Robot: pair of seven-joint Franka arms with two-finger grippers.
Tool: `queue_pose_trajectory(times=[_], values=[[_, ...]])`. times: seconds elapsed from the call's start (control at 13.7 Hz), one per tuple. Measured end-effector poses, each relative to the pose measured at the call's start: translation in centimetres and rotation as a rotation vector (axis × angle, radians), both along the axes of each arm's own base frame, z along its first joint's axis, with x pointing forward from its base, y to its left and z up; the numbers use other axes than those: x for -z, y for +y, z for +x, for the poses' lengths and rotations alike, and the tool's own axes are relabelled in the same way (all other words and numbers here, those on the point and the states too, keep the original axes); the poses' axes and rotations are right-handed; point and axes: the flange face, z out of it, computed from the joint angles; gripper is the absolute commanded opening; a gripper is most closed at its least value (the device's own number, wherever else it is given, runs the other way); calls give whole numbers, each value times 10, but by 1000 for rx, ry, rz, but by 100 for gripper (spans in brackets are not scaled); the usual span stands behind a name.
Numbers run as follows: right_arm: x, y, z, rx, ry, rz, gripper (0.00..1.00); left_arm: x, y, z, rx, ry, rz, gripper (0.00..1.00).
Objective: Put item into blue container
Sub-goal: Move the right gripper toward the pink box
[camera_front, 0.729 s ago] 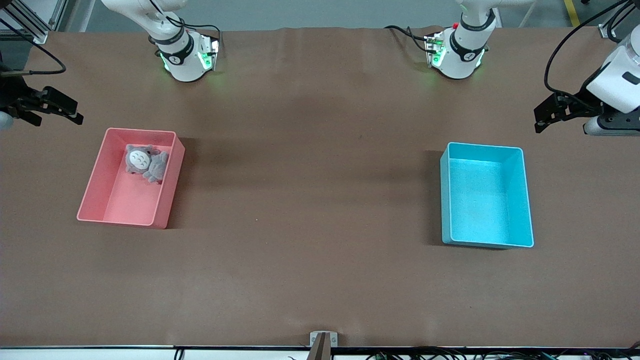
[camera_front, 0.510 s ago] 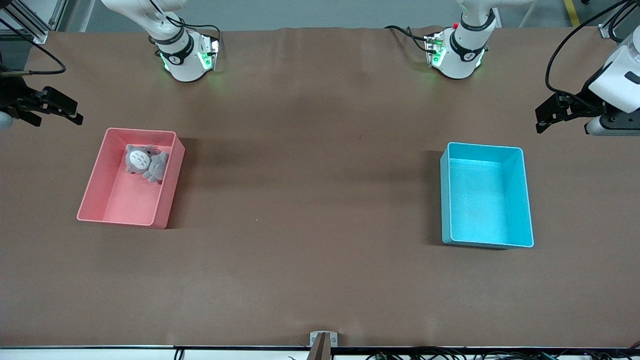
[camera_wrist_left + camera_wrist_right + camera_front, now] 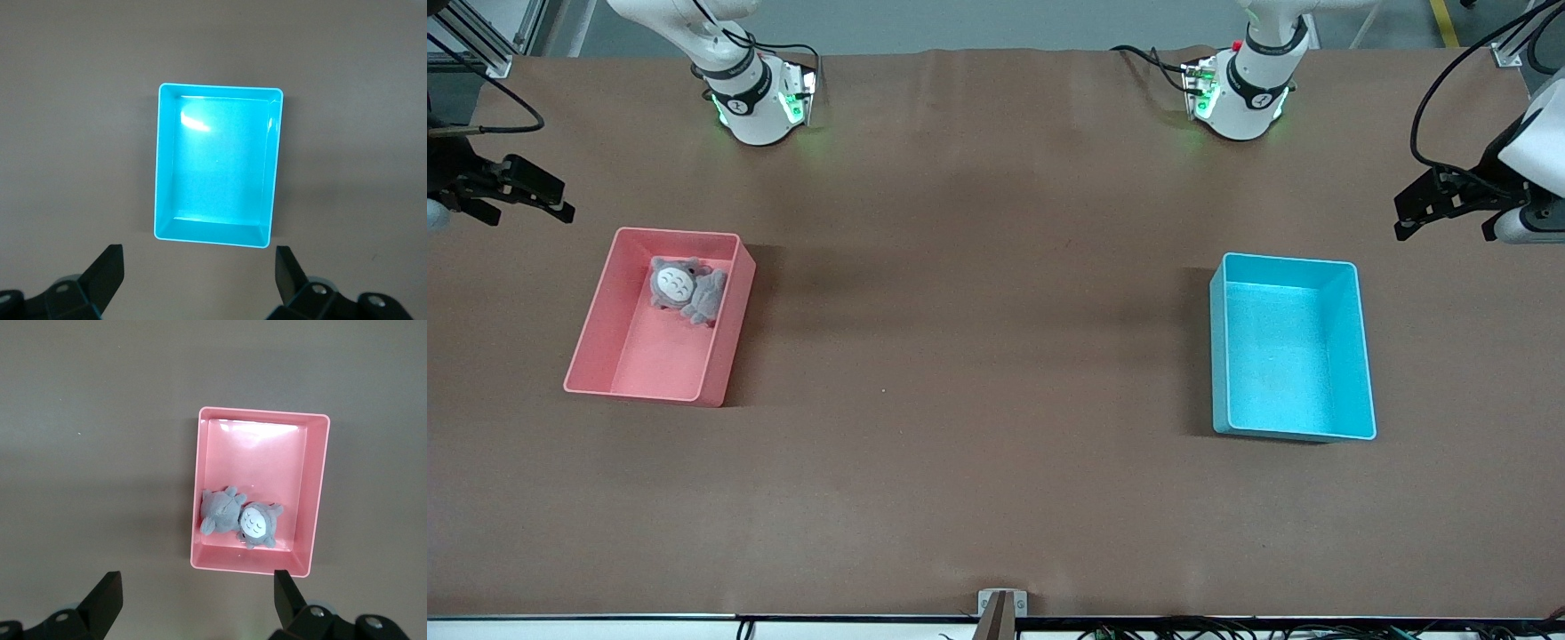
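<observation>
Lying flat, blue container (image 3: 1352,356), long axis toward front camera

No legible text, labels, brand marks, numbers or signs on any item in view.

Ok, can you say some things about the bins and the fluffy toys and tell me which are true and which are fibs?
1. The gray plush toys lie in the pink bin. True.
2. The blue container has a toy in it. False: nothing is in it.
3. The right gripper holds a toy. False: it is open and holds nothing.
4. The left gripper is open, near the blue container's end of the table. True.
5. The two bins touch. False: they sit apart, toward different ends of the table.
</observation>
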Motion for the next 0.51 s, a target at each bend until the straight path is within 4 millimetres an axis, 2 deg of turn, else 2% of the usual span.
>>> queue_pose_trajectory(times=[0.29, 0.36, 0.51], values=[[3, -5, 5, 10, 2, -1, 100, 7, 0, 2, -13, 26, 1, 100], [14, -11, 12, 23, 17, -1, 100, 8, 0, 1, -20, 37, 2, 100], [49, -28, 35, 53, 47, -7, 100, 9, 1, 1, -22, 45, 2, 100]])
